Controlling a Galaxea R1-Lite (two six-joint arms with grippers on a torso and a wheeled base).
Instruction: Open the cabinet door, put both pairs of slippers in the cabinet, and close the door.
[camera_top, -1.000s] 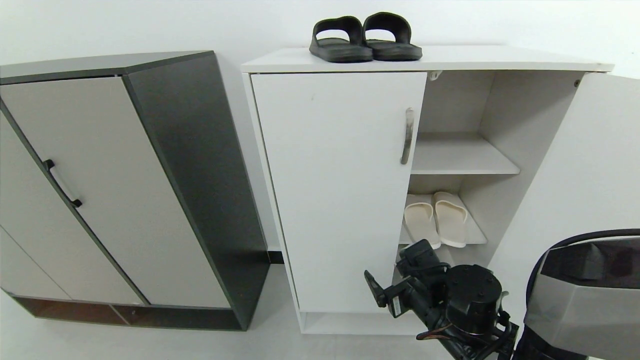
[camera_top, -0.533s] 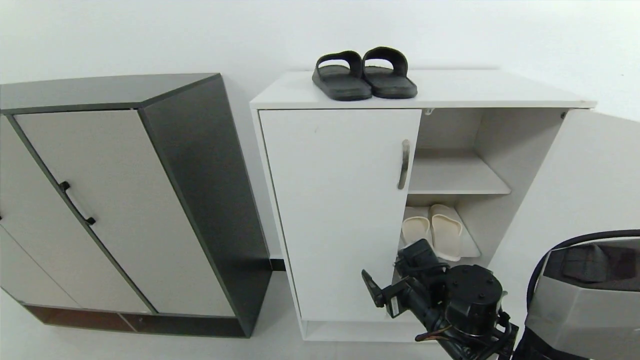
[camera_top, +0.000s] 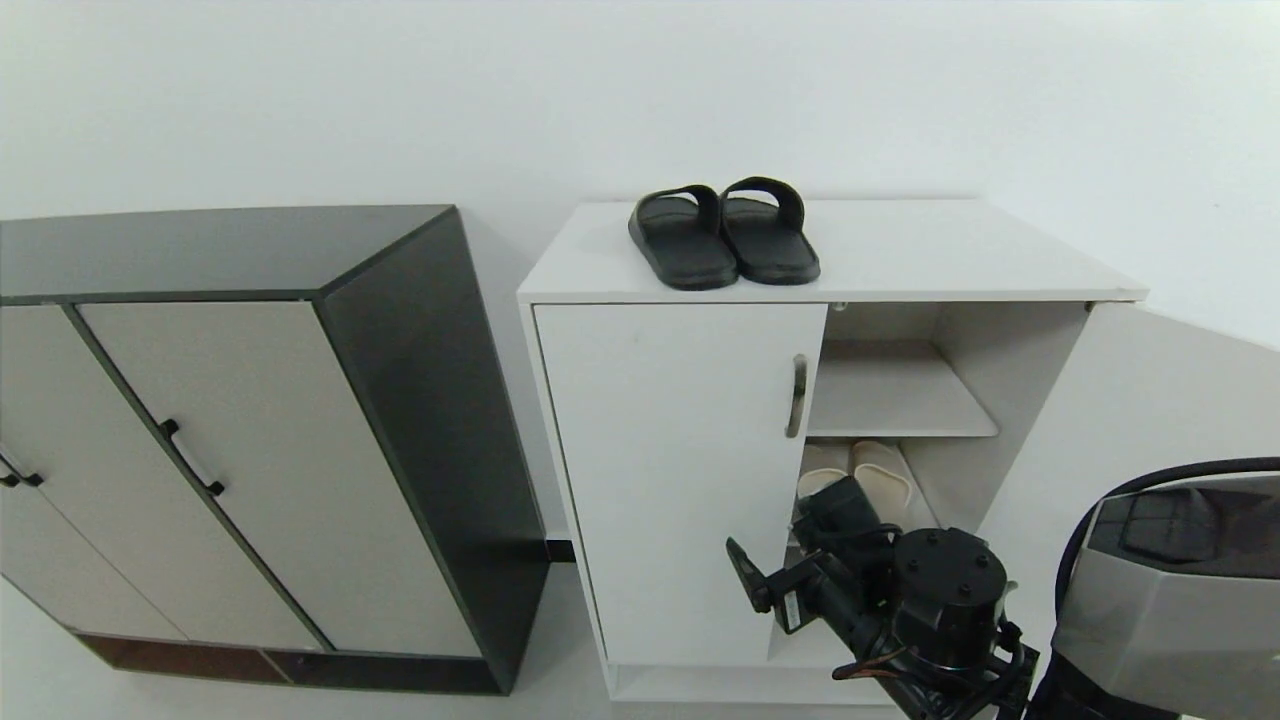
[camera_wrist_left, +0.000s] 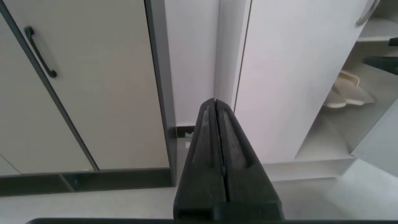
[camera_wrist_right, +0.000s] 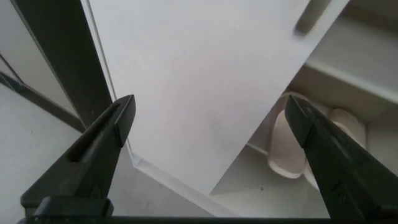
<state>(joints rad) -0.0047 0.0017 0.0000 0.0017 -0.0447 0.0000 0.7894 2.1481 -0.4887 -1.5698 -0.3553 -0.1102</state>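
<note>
A pair of black slippers (camera_top: 725, 235) lies on top of the white cabinet (camera_top: 960, 260). Its right door (camera_top: 1140, 410) stands wide open and its left door (camera_top: 680, 470) is closed. A pair of white slippers (camera_top: 865, 472) (camera_wrist_left: 348, 90) (camera_wrist_right: 292, 149) rests on the lower shelf inside. My right gripper (camera_top: 790, 545) (camera_wrist_right: 210, 106) is open and empty, low in front of the open half, just short of the white slippers and the closed door's edge. My left gripper (camera_wrist_left: 215, 109) is shut on nothing, facing the gap between the two cabinets.
A dark cabinet (camera_top: 400, 400) with grey doors (camera_top: 200, 470) stands close to the left of the white one. The upper shelf (camera_top: 890, 395) of the white cabinet is bare. A white wall runs behind both.
The whole head view has shifted: both cabinets now sit lower and look smaller, so the camera has moved. The slippers lie where they were, and my right arm keeps its place in the picture.
</note>
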